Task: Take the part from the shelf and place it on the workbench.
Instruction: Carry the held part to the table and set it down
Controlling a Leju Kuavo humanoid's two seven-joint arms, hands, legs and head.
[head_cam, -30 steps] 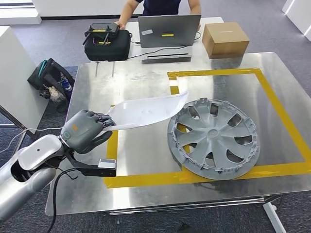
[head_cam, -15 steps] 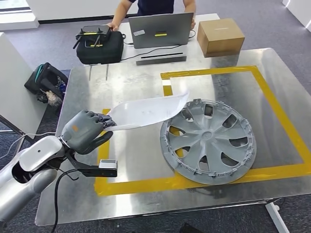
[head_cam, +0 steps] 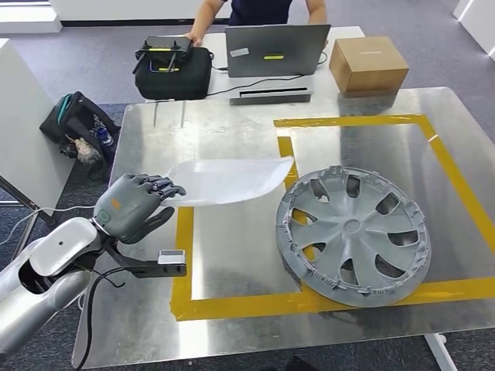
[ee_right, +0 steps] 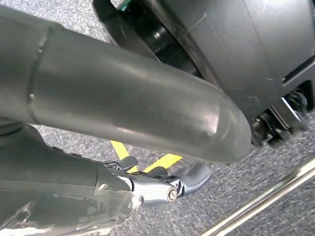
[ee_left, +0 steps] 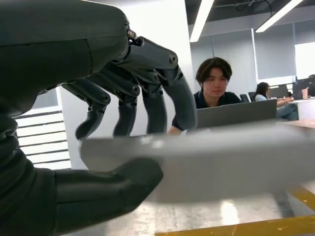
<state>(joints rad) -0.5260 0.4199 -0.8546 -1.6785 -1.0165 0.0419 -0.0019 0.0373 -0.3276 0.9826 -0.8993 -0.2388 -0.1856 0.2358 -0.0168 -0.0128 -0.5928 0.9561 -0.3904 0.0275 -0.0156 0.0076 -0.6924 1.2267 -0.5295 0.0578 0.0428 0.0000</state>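
Left wrist view: the white part [ee_left: 223, 162] is blurred, running off frame toward 3 o'clock; its end is hidden between the left hand's [ee_left: 74, 123] fingers [ee_left: 156, 105] and thumb. Head view: the desk [head_cam: 233, 255] is cut off at 3 o'clock; the person [head_cam: 260, 9] at 12 o'clock is cropped above the shoulders. Right wrist view: the right hand [ee_right: 156, 184] lies mostly hidden behind its thumb, so whether it holds anything cannot be told.
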